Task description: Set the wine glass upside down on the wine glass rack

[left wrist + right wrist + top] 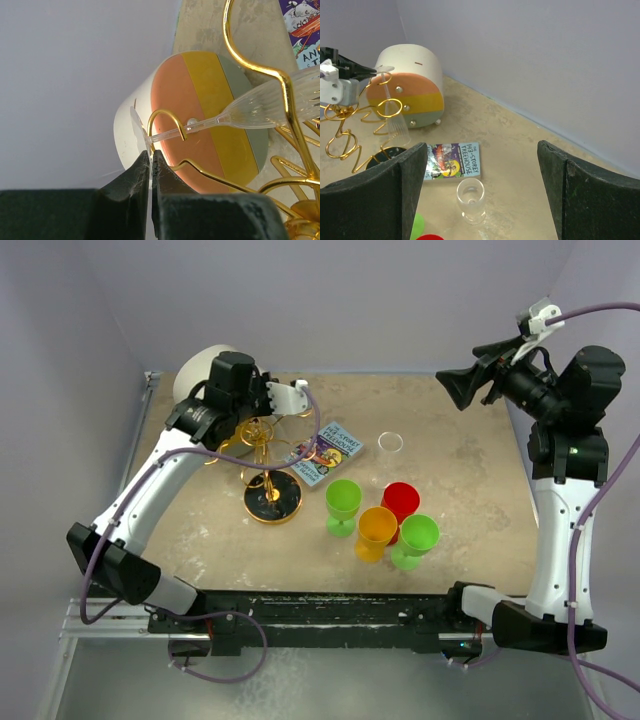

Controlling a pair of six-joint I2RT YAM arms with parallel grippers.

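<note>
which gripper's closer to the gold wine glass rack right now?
Left. The left gripper sits at the wine glass rack, pinching the foot of the wine glass hooked on it. The right gripper hangs open, well away to its right.

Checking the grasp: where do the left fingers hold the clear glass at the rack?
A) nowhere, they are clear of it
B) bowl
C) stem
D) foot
D: the left fingers pinch the edge of the glass foot, with the stem lying in a rack hook.

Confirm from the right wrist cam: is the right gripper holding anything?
No, the right gripper stands wide open with nothing between its fingers, and the clear glass stands free beyond it.
</note>
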